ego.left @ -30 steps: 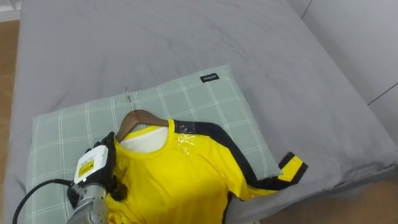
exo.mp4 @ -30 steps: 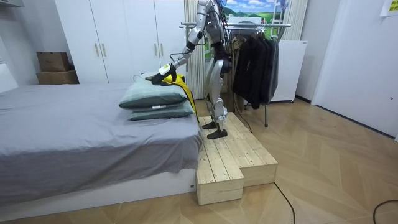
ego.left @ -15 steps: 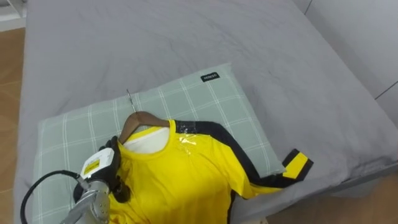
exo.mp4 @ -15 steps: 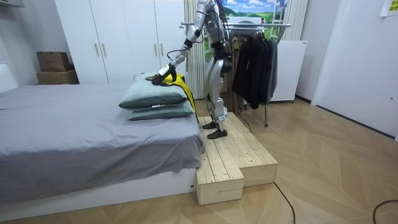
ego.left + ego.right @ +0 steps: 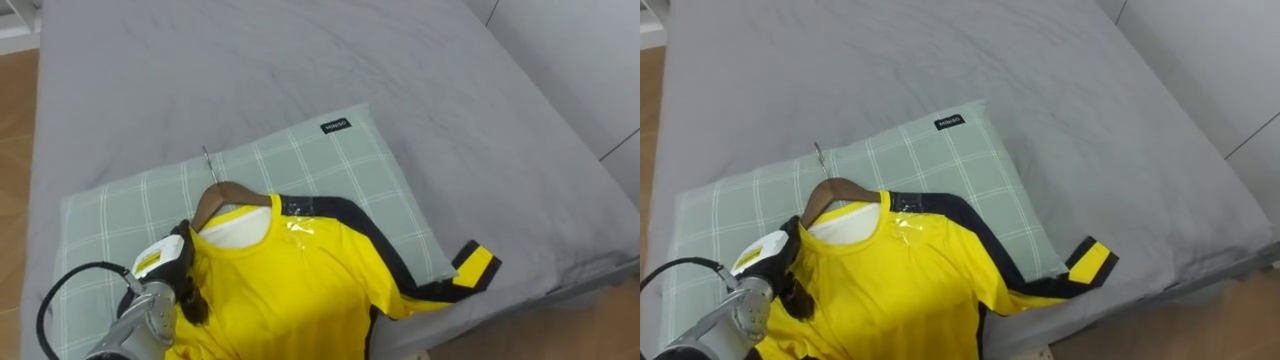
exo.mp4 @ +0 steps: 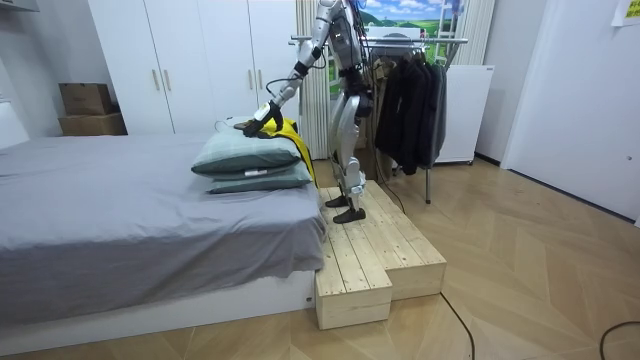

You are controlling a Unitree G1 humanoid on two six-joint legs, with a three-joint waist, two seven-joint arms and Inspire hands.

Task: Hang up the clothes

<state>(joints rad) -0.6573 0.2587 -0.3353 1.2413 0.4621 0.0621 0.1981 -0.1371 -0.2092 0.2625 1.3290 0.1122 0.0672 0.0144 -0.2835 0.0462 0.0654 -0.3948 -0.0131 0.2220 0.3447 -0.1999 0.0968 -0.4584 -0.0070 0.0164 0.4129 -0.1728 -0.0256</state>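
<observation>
A: Where does the yellow shirt [image 5: 300,285] lie?

B: Flat on the green checked pillow [image 5: 330,165] at the near end of the grey bed [image 5: 250,60], with the wooden hanger [image 5: 228,189] inside its collar. The hanger's metal hook [image 5: 209,165] points to about 11 o'clock, up the pillow.

A: And the sleeves?

B: One black-striped sleeve runs out toward 4 o'clock. Its cuff [image 5: 475,266] lies at the pillow's corner, on the grey sheet.

A: Which hand is at it?

B: The left hand [image 5: 162,270], at roughly 8 o'clock from the collar. It rests on the shirt's shoulder, just beside the hanger's left end. Its back faces the camera and the dark fingers [image 5: 190,303] go down against the yellow cloth — I cannot tell whether they clasp cloth or hanger, or only lie on it.

A: Where does the robot stand?

B: In the room view it is upright on a wooden platform [image 6: 375,255] at the bed's side, with one arm stretched to the top pillow, which sits on a second pillow [image 6: 262,183]. At 3 o'clock from its body in that view, a clothes rack [image 6: 420,41] carries dark garments [image 6: 410,105]. White wardrobes [image 6: 190,60] stand at 9 o'clock — behind the bed.
</observation>
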